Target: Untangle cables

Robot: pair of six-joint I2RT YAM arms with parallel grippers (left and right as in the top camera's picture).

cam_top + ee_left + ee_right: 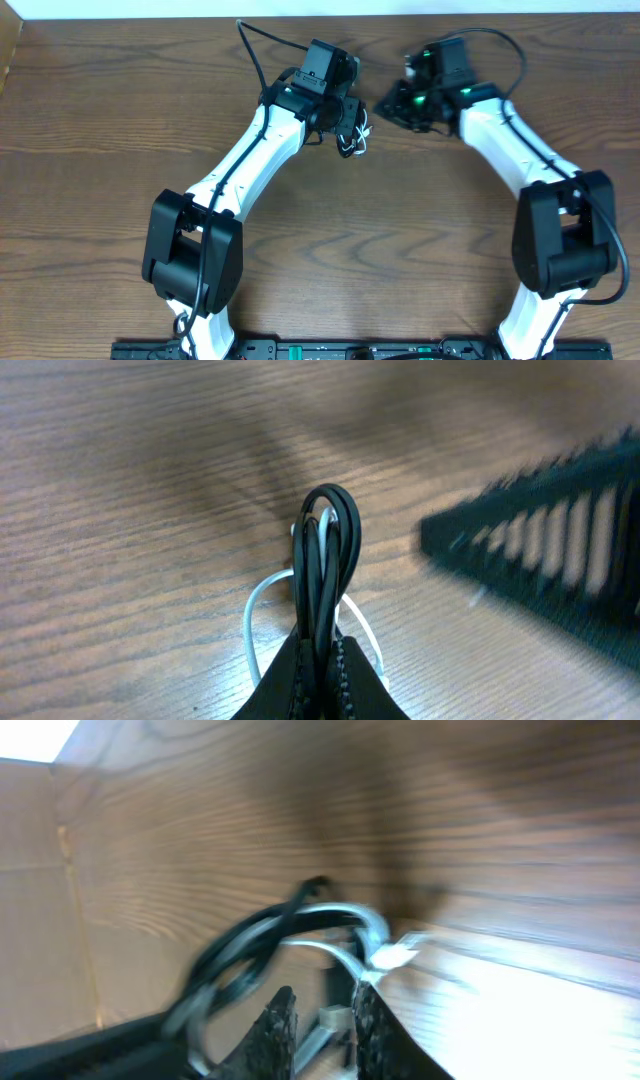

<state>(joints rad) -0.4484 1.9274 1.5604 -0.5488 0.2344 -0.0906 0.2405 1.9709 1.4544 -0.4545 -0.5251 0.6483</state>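
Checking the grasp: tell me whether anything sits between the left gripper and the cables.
Nothing visible does. The left gripper is shut directly on the loops of the thin black cable and thin white cable, above the brown wooden table.

white cable (250,622) x1 | blk cable (326,550) x1 | arms (255,150) (500,135) x2 | hands (322,652) (322,1010) x2 | table (100,120) x1

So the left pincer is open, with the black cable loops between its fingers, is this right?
Not quite. The left pincer is shut, not open, with the black cable loops between its fingers. The left wrist view shows this: the loops stick out from the closed tips.
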